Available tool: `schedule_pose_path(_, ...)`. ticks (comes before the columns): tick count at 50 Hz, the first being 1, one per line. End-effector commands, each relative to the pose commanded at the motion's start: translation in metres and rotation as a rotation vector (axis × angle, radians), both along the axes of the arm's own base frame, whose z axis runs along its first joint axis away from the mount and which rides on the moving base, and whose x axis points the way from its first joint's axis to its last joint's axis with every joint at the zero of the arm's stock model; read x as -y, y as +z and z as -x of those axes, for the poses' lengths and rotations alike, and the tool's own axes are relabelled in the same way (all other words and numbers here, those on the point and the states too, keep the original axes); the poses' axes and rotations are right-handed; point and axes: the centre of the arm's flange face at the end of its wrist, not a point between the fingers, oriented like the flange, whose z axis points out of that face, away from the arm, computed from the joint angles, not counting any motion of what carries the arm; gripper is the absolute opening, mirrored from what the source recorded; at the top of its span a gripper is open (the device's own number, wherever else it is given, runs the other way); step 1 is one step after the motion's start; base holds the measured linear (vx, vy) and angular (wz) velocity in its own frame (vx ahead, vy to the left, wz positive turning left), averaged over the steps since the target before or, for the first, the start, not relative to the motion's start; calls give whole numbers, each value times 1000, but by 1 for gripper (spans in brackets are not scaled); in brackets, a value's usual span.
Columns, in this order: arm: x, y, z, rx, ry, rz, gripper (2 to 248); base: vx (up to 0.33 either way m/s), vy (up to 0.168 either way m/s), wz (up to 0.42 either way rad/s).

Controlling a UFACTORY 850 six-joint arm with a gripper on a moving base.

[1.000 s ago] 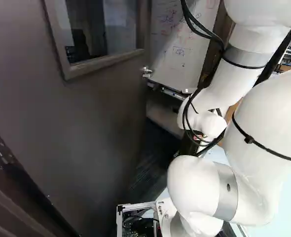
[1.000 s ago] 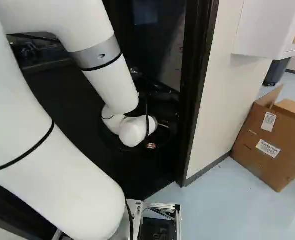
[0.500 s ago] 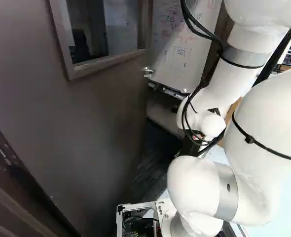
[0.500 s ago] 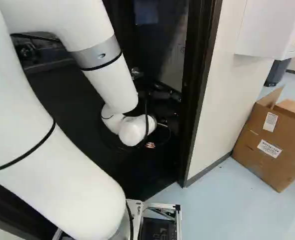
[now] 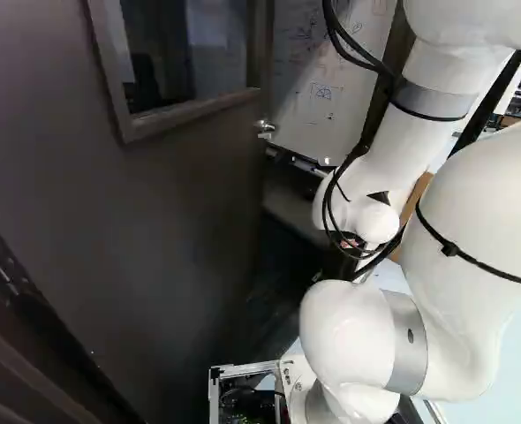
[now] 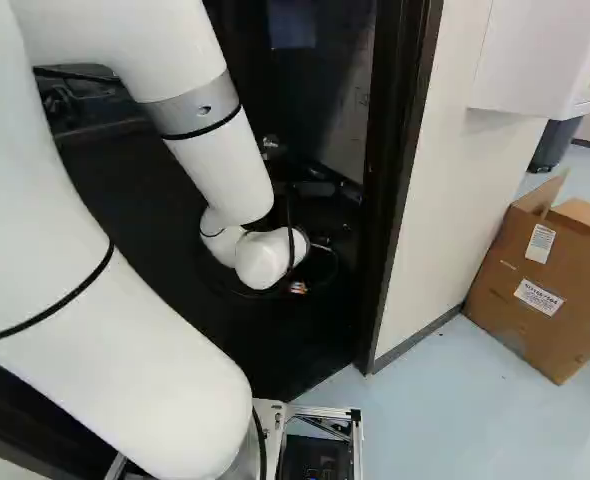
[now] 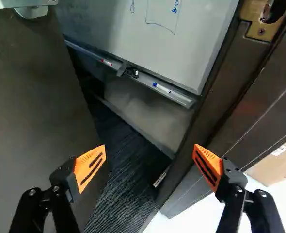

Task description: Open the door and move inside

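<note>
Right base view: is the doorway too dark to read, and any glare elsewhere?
Right base view: near-black inside the door frame, little readable; left base view: door dim, floor at the right washed out; wrist view: floor blown white, whiteboard tray readable.

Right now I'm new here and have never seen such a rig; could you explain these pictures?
The machine is one white arm on a moving base. Two pictures look ahead from the base, behind the arm's left and right. The third looks from its wrist along the black pincer: its orange-padded fingers stand apart, holding nothing. A dark door stands open. Beyond the doorway, pens lie on the tray under a whiteboard. A cardboard box stands nearby.
</note>
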Motion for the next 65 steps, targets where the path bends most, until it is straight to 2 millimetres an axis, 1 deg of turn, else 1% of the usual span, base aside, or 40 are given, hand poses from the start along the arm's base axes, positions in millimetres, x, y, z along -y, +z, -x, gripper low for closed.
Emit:
schedule_pose_path(25,-20,0,-11,0,69,0,247,0,0,0)
schedule_pose_path(65,-61,1,-31,-1,201,0,247,0,0,0)
